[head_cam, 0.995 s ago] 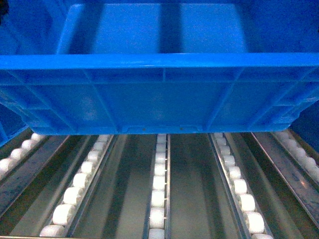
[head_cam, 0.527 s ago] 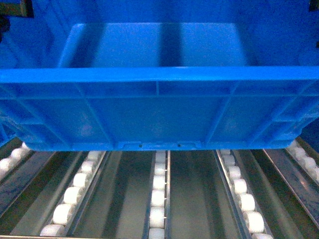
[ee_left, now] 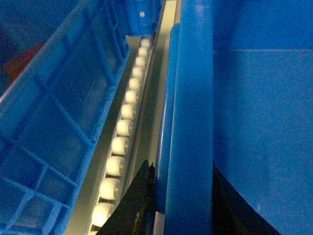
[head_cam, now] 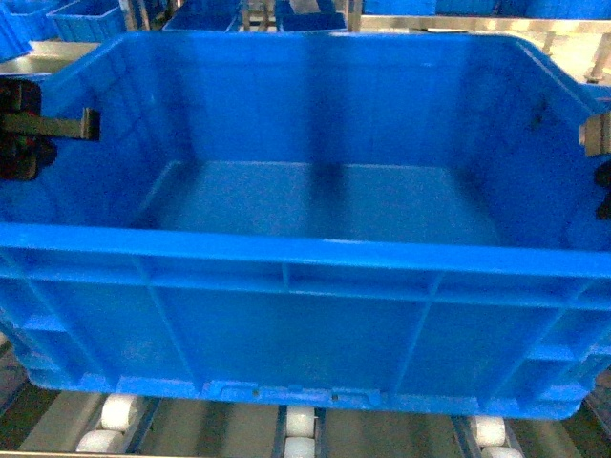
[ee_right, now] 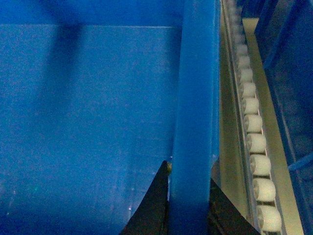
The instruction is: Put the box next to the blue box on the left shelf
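Note:
The box (head_cam: 305,239), a large bright blue ribbed crate, fills the head view, and its floor is bare. Its bottom edge sits just over the white rollers of the left shelf (head_cam: 119,415); I cannot tell if they touch. My left gripper (head_cam: 57,124) is shut on the box's left rim (ee_left: 190,122), with a black finger on each side of it (ee_left: 182,169). My right gripper (head_cam: 597,134) is shut on the right rim (ee_right: 195,98) in the same way (ee_right: 190,171). Another blue box (ee_left: 49,122) stands close on the left, across one roller rail (ee_left: 122,132).
Smaller blue trays (head_cam: 91,19) sit on a farther rack behind the box. In the right wrist view, a roller rail (ee_right: 254,142) runs beside the box, and another blue ribbed wall (ee_right: 288,73) rises just beyond it.
The box has come down in the head view, from well above the rails to just over the rollers. More of its inside and both grippers on its rims now show.

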